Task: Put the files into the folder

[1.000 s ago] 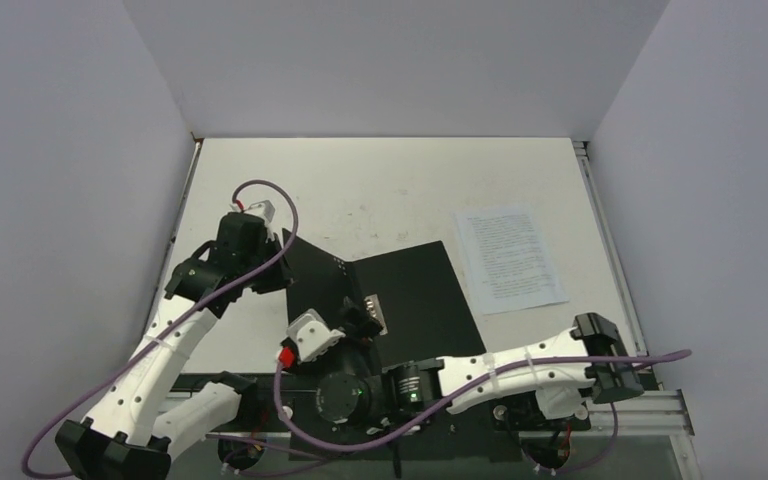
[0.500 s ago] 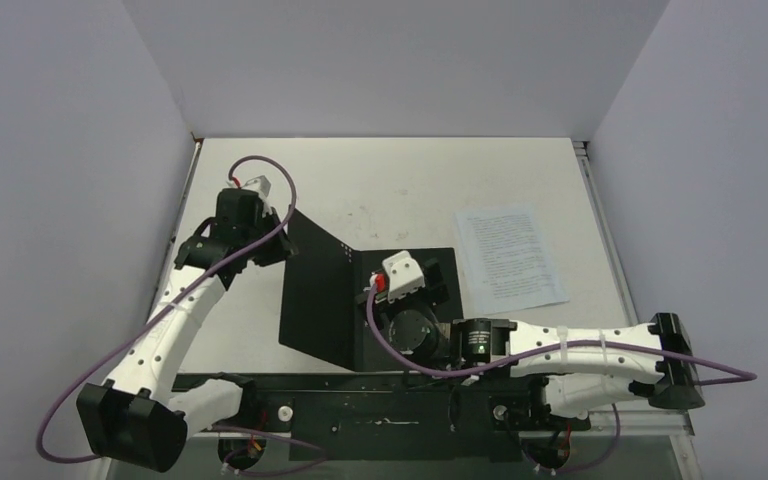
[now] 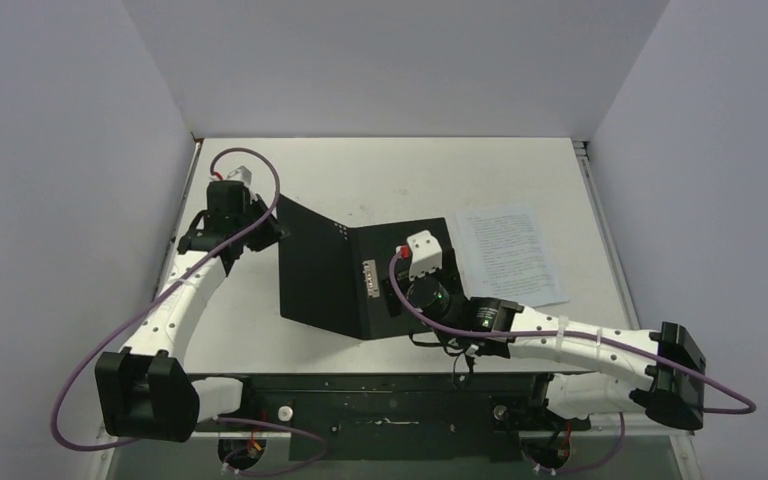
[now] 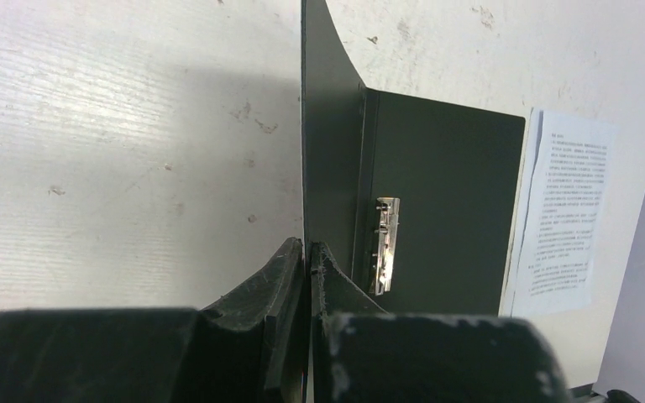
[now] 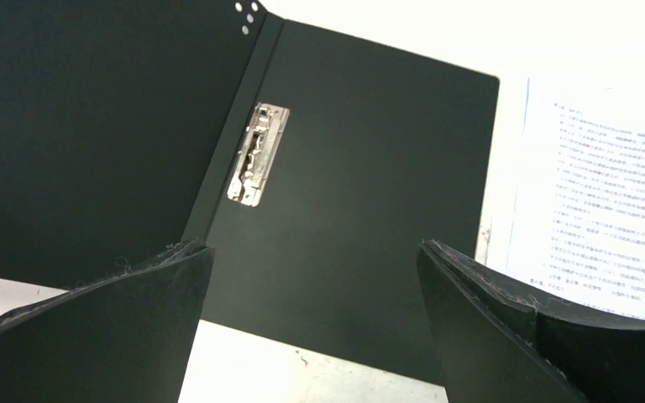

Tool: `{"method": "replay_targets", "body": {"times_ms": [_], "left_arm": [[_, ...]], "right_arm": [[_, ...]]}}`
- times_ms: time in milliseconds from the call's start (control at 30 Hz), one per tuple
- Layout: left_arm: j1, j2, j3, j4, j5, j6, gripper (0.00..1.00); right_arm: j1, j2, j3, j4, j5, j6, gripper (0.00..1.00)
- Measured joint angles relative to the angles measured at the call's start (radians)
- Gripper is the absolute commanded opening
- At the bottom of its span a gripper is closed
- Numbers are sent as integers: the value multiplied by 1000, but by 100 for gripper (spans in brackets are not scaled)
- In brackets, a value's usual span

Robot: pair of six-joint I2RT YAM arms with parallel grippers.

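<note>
Plain grey walls on three sides; white bench [image 3: 360, 175], scuffed. Folder [image 3: 360, 285] lies opened near the middle of the bench, toward the near edge, black inside facing up. Its right half is flat on the bench and its left cover [image 3: 310, 270] is lifted at an angle. Left end effector [image 4: 306, 245] is pressed together on the outer edge of that cover, pinching it and holding it up. Right end effector [image 5: 312, 248] hovers over the flat half, fingers spread wide with nothing between them. Metal clip [image 5: 256, 153] at the spine holds nothing, so the folder is empty. Files [image 3: 510, 258] sit on the bench just beside the folder's right edge, toward the right edge of the bench; cannot tell whether paper and folder touch. Their long axis runs from near edge to far edge, slightly skewed, roughly parallel to the spine. Key relation: the files lie to the right of the right end effector, and that arm is clearly the nearer one, while the left is occupied with the cover. Judgement: the pick of the files has not begun. The sheets are thin and flat, so an edge will likely be hard to catch.
</note>
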Motion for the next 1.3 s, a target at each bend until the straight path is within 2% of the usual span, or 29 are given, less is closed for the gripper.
{"method": "replay_targets", "body": {"times_ms": [367, 600, 800, 1100, 1300], "left_arm": [[54, 24, -62, 90, 59, 1, 1], [53, 28, -61, 26, 29, 69, 50], [53, 17, -61, -75, -60, 99, 70], [34, -116, -61, -159, -190, 114, 76], [-80, -191, -90, -172, -226, 77, 79]], "right_arm": [[-104, 100, -23, 41, -138, 34, 97], [-138, 155, -25, 66, -182, 53, 98], [-151, 206, -25, 77, -209, 68, 97], [-152, 270, 30, 65, -233, 76, 94], [-152, 270, 67, 61, -237, 96, 91]]}}
